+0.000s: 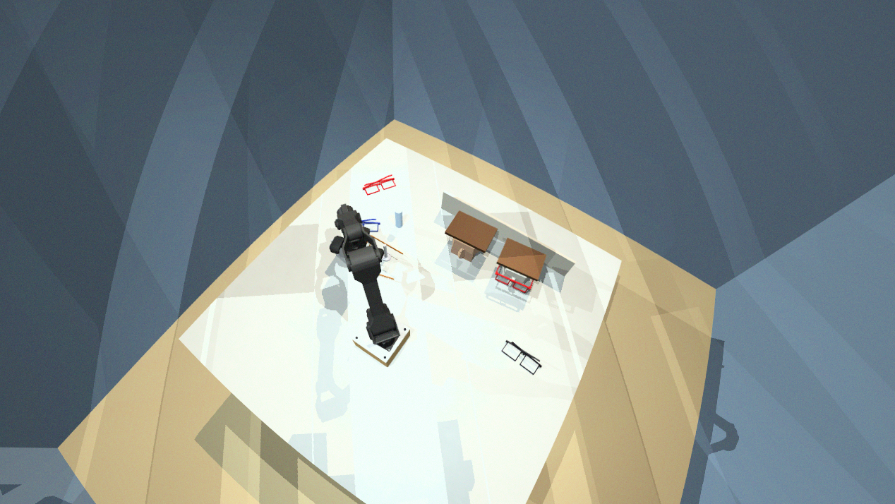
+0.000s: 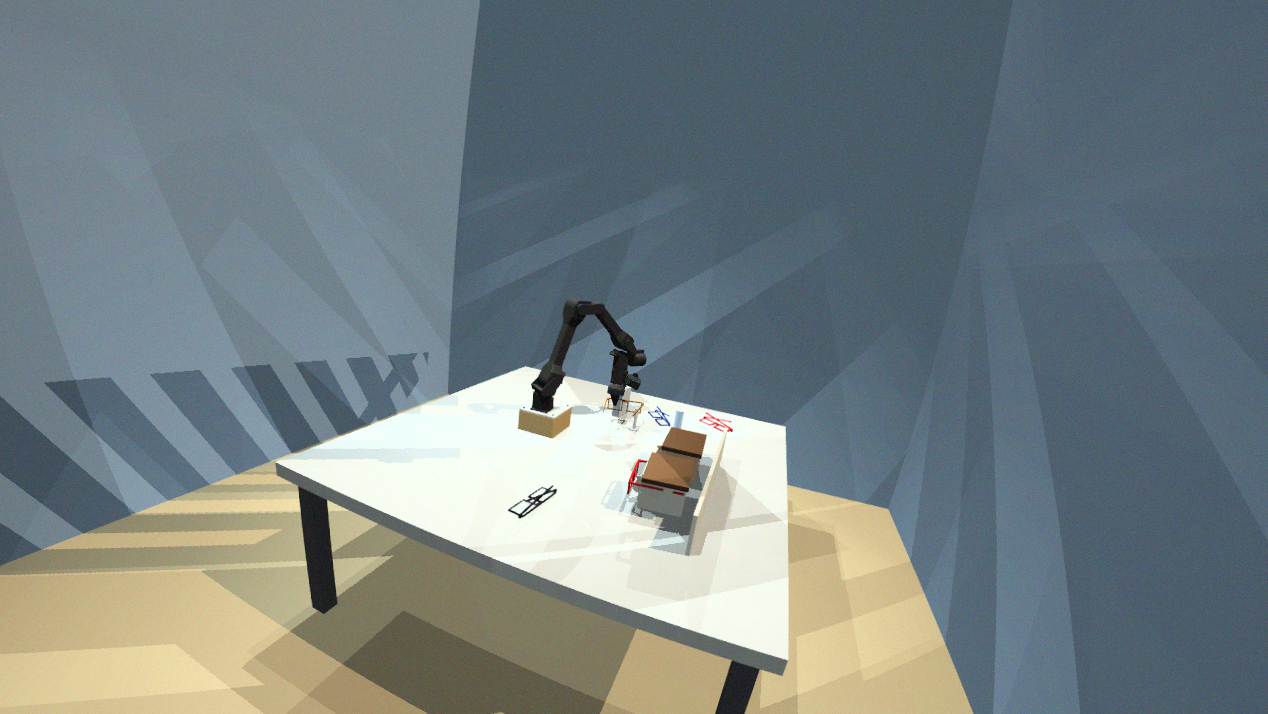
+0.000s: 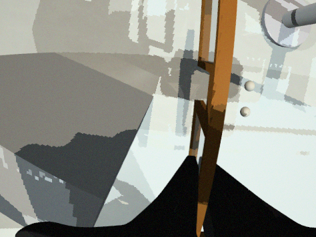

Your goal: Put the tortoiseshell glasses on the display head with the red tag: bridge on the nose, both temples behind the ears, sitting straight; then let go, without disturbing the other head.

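The tortoiseshell glasses (image 1: pixel 388 244) (image 3: pixel 221 83) are orange-brown; in the wrist view their front runs up from the fingertips. My gripper (image 2: pixel 615 404) (image 3: pixel 196 164) is shut on them and holds them above the table, left of both heads in the top view. The arm hides the fingertips there. One display head (image 1: pixel 464 250) has a tan face without glasses under a brown flat top. The other head, under its brown top (image 1: pixel 521 258) (image 2: pixel 671 470), is grey and wears red glasses (image 1: pixel 513 282) (image 2: pixel 631 477). I cannot make out a red tag on either head.
A panel (image 1: pixel 453 203) (image 2: pixel 708 483) stands behind the heads. Folded red glasses (image 1: pixel 379 184), blue glasses, a light-blue cylinder (image 1: pixel 399 219) (image 2: pixel 678 418) and black glasses (image 1: pixel 521 356) (image 2: pixel 532 502) are on the table. A rod on a round base (image 3: pixel 273 33) and a grey block (image 3: pixel 83 100) are near the gripper.
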Available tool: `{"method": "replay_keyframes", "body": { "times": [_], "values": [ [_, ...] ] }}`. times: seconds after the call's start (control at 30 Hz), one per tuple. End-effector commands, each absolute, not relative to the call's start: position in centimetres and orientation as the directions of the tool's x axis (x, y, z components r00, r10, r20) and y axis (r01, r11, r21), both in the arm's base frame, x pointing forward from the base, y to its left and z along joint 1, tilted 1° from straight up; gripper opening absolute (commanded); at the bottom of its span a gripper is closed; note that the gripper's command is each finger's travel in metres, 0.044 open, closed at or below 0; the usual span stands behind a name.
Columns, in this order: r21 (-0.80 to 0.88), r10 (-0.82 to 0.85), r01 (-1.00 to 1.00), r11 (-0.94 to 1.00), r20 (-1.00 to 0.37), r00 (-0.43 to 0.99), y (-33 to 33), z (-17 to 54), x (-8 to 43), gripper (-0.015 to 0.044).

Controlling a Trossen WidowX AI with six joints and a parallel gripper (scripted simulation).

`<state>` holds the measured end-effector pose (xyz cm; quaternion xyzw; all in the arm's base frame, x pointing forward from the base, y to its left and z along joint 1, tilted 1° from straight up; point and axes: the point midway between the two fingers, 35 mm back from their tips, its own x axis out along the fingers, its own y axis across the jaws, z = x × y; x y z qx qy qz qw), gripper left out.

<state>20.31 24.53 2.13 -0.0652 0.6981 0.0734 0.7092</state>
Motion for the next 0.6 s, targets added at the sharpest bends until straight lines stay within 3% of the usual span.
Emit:
{"method": "replay_keyframes", "body": {
  "times": [0.0, 0.57],
  "values": [
    [0.014, 0.017, -0.193, 0.981, -1.000, 0.011, 24.6, 2.1, 19.8, 0.0000],
    [0.014, 0.017, -0.193, 0.981, -1.000, 0.010, 24.6, 2.1, 18.6, 0.0000]
  ]
}}
